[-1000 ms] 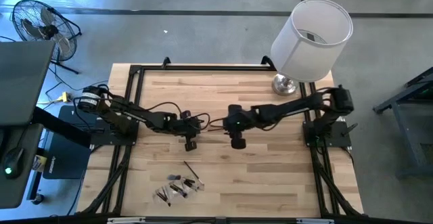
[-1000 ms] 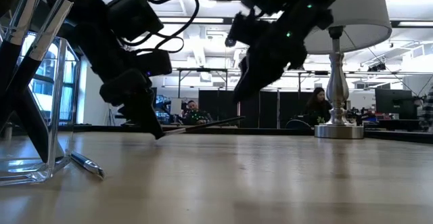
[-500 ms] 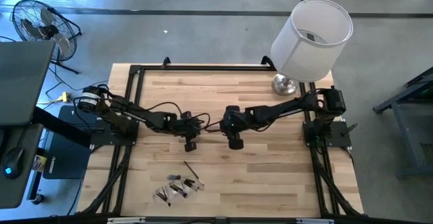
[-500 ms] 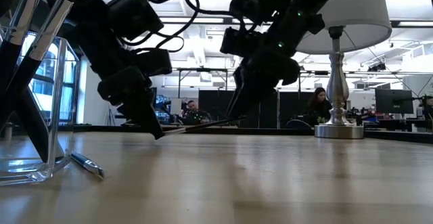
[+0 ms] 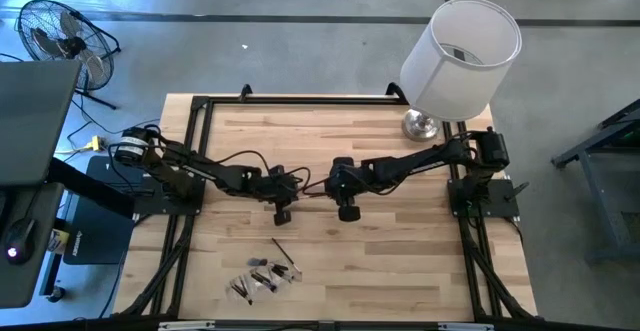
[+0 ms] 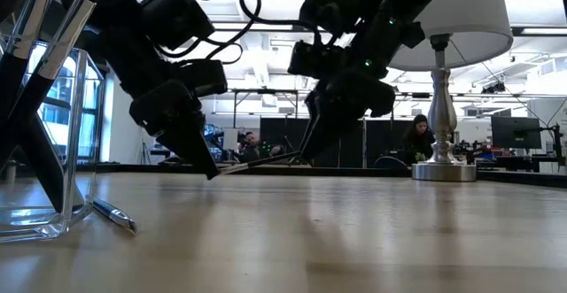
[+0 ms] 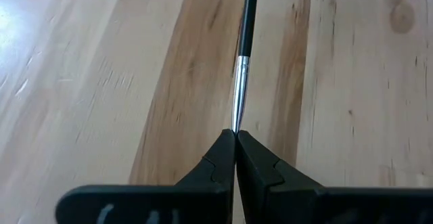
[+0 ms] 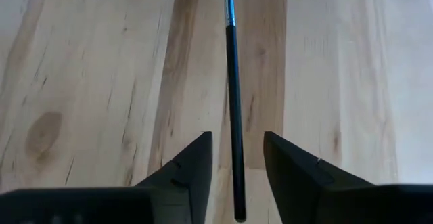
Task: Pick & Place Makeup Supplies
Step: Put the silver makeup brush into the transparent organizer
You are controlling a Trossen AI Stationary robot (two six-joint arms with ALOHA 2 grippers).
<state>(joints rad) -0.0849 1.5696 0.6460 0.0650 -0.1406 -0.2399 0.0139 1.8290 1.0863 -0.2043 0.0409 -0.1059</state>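
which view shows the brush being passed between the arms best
The right wrist view: the brush runs lengthwise between the right gripper's open fingers, dark handle and metal ferrule clear. The left wrist view shows its ferrule end pinched by the left gripper. In the low view it's a thin line between the arms; in the high view it's hardly visible.

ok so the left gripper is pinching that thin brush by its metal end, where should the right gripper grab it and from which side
Take the black handle of the brush, at the free end away from the left gripper. The brush lies level between the two arms, and the right gripper already has open jaws on either side of that handle. Closing straight across the thin shaft should do, keeping clear of the silver collar.
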